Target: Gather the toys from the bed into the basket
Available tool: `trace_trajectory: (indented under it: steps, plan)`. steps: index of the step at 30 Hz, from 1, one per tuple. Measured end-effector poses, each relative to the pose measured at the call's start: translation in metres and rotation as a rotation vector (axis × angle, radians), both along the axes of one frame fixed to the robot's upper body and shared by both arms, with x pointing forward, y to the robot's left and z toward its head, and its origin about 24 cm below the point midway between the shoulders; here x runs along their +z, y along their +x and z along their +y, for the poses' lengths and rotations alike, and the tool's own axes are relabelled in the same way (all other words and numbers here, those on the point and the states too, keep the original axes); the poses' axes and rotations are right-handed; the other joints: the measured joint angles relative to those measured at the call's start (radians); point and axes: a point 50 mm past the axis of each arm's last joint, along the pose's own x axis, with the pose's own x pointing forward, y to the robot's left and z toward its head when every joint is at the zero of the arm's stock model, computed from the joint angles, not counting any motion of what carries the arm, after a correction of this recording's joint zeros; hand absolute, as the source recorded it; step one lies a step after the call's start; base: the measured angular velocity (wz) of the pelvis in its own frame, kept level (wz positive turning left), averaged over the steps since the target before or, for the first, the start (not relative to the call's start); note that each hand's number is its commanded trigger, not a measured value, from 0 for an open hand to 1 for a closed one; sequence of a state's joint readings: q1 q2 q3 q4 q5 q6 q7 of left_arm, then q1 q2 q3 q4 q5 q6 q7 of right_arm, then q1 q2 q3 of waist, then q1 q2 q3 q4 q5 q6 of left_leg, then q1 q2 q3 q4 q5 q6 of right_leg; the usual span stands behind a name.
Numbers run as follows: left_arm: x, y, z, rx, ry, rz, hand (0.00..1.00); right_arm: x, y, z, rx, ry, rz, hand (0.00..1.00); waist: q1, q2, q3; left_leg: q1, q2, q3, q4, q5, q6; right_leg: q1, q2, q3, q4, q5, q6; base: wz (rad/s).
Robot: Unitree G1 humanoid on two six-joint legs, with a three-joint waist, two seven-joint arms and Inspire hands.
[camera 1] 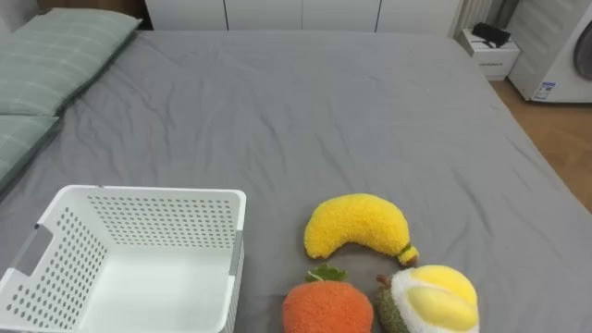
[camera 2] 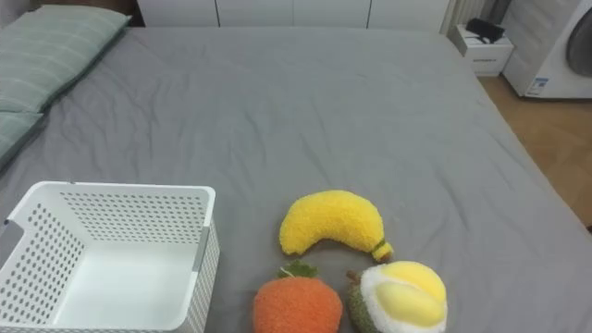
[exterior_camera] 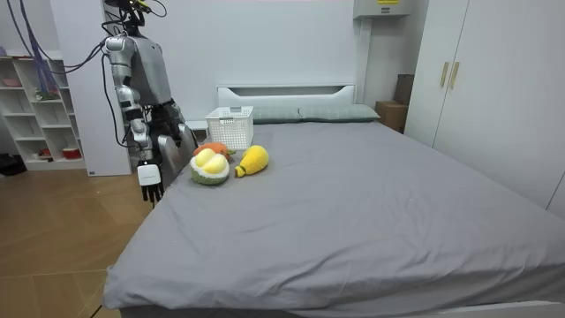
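Three plush toys lie on the grey bed (camera 1: 305, 111) near its front edge: a yellow banana (camera 1: 359, 227), an orange fruit with a green leaf (camera 1: 327, 307) and a cut durian with a yellow middle (camera 1: 430, 298). A white perforated basket (camera 1: 153, 191) stands empty to their left. In the room view I stand upright at the bedside by the toys (exterior_camera: 212, 165). My right hand (exterior_camera: 150, 177) hangs at my side below the mattress edge, fingers relaxed and holding nothing. My left hand (exterior_camera: 183, 134) is a dark shape beyond my body near the basket (exterior_camera: 229, 124).
Green checked pillows (camera 1: 65, 46) lie at the head of the bed on the left. A small white box (camera 1: 490, 51) and a washing machine (camera 1: 564, 55) stand past the far right corner. A wardrobe (exterior_camera: 468, 88) and open shelves (exterior_camera: 35, 106) line the walls.
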State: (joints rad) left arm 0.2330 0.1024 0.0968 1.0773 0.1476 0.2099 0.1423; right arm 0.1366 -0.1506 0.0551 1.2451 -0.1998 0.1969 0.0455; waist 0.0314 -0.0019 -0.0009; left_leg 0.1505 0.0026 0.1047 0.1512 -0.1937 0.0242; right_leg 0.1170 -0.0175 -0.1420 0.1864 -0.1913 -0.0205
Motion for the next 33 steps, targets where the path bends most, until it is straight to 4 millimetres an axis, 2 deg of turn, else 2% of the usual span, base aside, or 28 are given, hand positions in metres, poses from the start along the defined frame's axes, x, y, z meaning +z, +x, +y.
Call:
trace_trajectory:
  steps: [10, 19, 22, 27, 31, 33]
  plan:
    - [0.001, 0.006, 0.001, 0.009, 0.007, -0.035, 0.0, 0.0, 0.001, 0.0, 0.003, 0.004, -0.009, 0.0, -0.002, -0.002, 0.0009, -0.001, 0.0, 0.004, 0.0, 0.0, 0.0, -0.004, 0.001, 0.003, 0.003, 0.0, 0.0, -0.01]
    - [0.002, 0.005, 0.005, 0.055, 0.014, -0.049, 0.0, 0.0, -0.007, -0.001, -0.125, -0.005, -0.007, 0.0, -0.002, -0.01, 0.0012, -0.006, 0.002, 0.013, -0.003, 0.0, 0.0, -0.014, 0.003, 0.013, 0.005, 0.0, 0.0, -0.02]
    - [0.003, 0.003, 0.009, 0.1, 0.025, -0.053, 0.0, 0.0, -0.015, -0.004, -0.225, -0.021, 0.002, 0.0, -0.005, -0.015, 0.0019, -0.002, 0.002, 0.019, -0.008, 0.0, 0.0, -0.014, 0.004, 0.018, 0.004, 0.0, 0.0, -0.05]
    - [0.005, -0.001, 0.016, 0.16, 0.05, -0.055, 0.0, 0.003, -0.022, -0.014, -0.568, -0.091, -0.064, 0.0, -0.03, -0.027, 0.0027, 0.0, 0.004, 0.027, -0.011, 0.0, 0.0, -0.015, 0.006, 0.027, 0.002, 0.001, 0.0, -0.03]
    - [0.007, -0.008, 0.024, 0.214, 0.076, -0.056, 0.0, 0.007, -0.02, -0.026, -0.761, -0.148, -0.121, 0.0, -0.051, -0.043, 0.0024, 0.001, 0.003, 0.029, -0.016, 0.0, 0.0, -0.017, 0.006, 0.03, 0.002, 0.002, 0.0, -0.02]
    - [0.009, -0.01, 0.03, 0.224, 0.093, -0.062, 0.0, 0.012, -0.014, -0.041, -0.816, -0.198, -0.169, 0.0, -0.066, -0.055, 0.003, -0.001, 0.002, 0.03, -0.016, 0.001, 0.0, -0.021, 0.005, 0.032, 0.001, 0.004, 0.001, -0.03]
